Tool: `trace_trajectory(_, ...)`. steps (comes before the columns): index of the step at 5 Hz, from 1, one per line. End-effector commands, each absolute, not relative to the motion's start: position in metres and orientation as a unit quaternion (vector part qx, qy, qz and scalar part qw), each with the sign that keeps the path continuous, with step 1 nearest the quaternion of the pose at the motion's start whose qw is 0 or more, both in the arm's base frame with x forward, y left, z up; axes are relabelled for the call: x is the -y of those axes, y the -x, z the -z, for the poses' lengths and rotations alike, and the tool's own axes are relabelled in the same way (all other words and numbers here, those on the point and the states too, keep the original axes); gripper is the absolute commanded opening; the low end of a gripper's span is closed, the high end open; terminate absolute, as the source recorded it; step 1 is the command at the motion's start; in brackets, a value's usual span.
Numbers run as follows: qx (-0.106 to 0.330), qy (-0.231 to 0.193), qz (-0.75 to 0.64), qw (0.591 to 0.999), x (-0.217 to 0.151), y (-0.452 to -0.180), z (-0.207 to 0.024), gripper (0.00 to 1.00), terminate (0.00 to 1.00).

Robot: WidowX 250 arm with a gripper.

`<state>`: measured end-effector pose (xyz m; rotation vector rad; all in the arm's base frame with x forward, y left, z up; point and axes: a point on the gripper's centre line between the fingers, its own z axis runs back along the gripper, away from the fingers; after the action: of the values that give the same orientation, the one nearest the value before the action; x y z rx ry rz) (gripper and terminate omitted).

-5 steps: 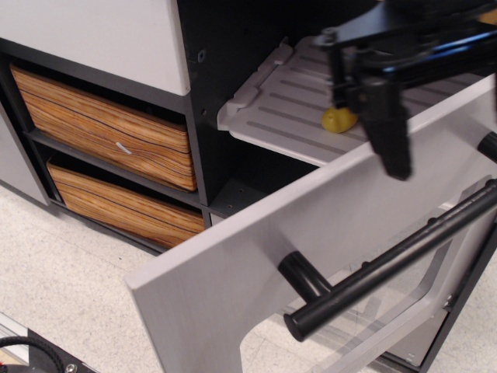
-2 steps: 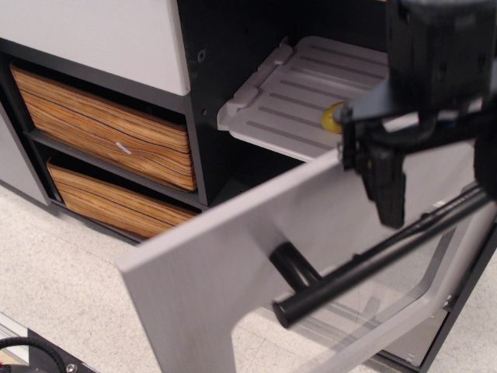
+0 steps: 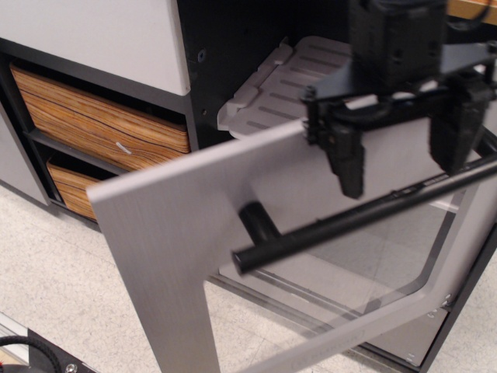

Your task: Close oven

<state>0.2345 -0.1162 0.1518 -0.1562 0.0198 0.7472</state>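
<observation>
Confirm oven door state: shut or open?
Open, partly raised. The oven door tilts away from the cabinet, and the ribbed shelf still shows above its top edge.

Place: lab-like test setup — toy kitchen oven (image 3: 233, 233) | wood-grain drawers (image 3: 101, 124) | speckled floor (image 3: 54, 280)

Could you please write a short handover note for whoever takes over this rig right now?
Gripper: the black two-finger gripper is open, fingers hanging just above the thick black bar handle, both fingers on the same side of it, gripping nothing.
Things: the toy oven's brushed-grey door with clear window is partly raised, tilted, not shut. The ribbed grey shelf shows above the door's top edge. The wood-grain drawers sit to the left, untouched.
Done: door swung part of the way up.
Left: push it fully shut against the black oven frame.
</observation>
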Motion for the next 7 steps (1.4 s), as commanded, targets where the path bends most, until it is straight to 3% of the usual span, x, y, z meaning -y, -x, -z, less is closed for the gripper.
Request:
trace_trajectory(1,0.034,0.075,-0.368,0.926,0.08,-0.254,-0.174,1.0,0.0)
trace_trajectory(2,0.029,0.088,-0.339,0.936,0.073,-0.246,-0.179,1.0,0.0)
trace_trajectory(3,-0.039,0.104,-0.24,0.964,0.078,-0.233,-0.154,1.0,0.0)
trace_trajectory(4,-0.033,0.083,-0.207,0.974,0.08,-0.227,-0.124,1.0,0.0)
trace_trajectory(5,-0.029,0.038,-0.196,0.979,0.081,-0.234,-0.077,1.0,0.0)
trace_trajectory(7,0.014,0.019,-0.173,0.985,0.082,-0.244,-0.044,1.0,0.0)
